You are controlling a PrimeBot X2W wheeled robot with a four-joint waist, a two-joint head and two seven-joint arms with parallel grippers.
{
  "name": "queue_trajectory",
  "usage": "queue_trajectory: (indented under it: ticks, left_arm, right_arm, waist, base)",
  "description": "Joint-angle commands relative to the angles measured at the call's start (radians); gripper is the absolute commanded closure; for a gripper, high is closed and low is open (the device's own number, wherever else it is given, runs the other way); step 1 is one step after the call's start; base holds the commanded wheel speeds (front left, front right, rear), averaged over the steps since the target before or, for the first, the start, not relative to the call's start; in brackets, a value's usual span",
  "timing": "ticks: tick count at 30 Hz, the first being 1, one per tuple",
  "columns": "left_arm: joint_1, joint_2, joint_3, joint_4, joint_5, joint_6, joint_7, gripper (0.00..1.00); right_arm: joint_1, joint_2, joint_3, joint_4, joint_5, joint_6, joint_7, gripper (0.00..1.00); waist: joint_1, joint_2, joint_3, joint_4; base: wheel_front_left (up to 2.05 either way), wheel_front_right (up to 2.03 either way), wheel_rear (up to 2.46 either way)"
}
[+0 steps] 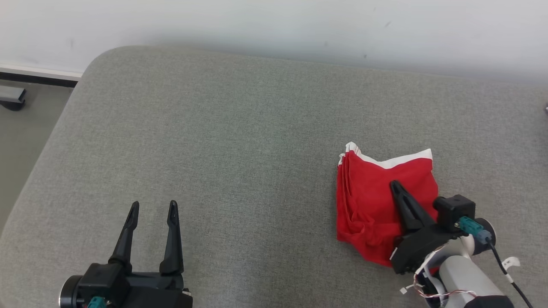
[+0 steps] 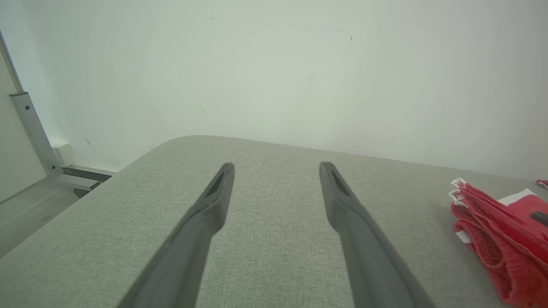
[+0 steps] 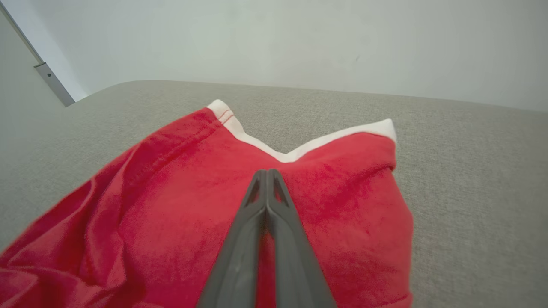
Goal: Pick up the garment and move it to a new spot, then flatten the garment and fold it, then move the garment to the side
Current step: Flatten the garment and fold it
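The garment (image 1: pixel 368 201) is a red cloth with a white hem, lying folded and a little rumpled on the right side of the grey padded surface (image 1: pixel 235 149). My right gripper (image 1: pixel 394 184) lies across its top, pointing away from me. In the right wrist view the two fingers meet at their tips, and the right gripper (image 3: pixel 266 172) is shut on the red garment (image 3: pixel 171 205) just short of the white V-shaped hem. My left gripper (image 1: pixel 154 205) hovers open at the lower left, far from the cloth. Seen from the left wrist, the left gripper (image 2: pixel 277 167) holds nothing, and the garment (image 2: pixel 505 239) sits at the right edge.
The padded surface has a rounded far-left corner, and its left edge drops to the floor (image 1: pixel 25 128). A pale wall (image 1: pixel 274 25) runs close behind the far edge. A metal frame post (image 2: pixel 32 128) stands off to the left.
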Motion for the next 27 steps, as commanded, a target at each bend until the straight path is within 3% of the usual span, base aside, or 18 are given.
queue_trajectory:
  ticks: [1, 17, 22, 27]
  left_arm:
    - [-0.005, -0.001, 0.002, 0.0, 0.004, 0.004, -0.003, 0.0]
    - [-0.016, -0.001, -0.007, 0.001, -0.01, 0.01, -0.003, 0.0]
    - [-0.01, -0.001, -0.002, 0.001, -0.008, 0.012, -0.003, 0.0]
    - [0.001, -0.001, 0.008, -0.001, 0.006, 0.01, -0.003, 0.0]
  right_arm:
    - [-0.007, 0.008, 0.001, -0.008, -0.013, -0.003, -0.005, 1.0]
    - [0.05, 0.132, 0.143, -0.077, -0.014, -0.003, -0.006, 1.0]
    - [0.052, 0.14, 0.166, -0.102, 0.002, -0.003, -0.006, 1.0]
    - [0.065, 0.124, 0.115, -0.176, 0.0, -0.003, -0.006, 1.0]
  waist:
    - [0.0, -0.0001, 0.002, 0.006]
    - [0.0, -0.0001, 0.011, 0.012]
    - [0.0, -0.0001, 0.007, 0.003]
    - [0.0, -0.0001, -0.007, -0.027]
  base:
    - [0.0, 0.0, 0.0]
    - [0.0, 0.0, 0.0]
    - [0.0, 0.0, 0.0]
    - [0.0, 0.0, 0.0]
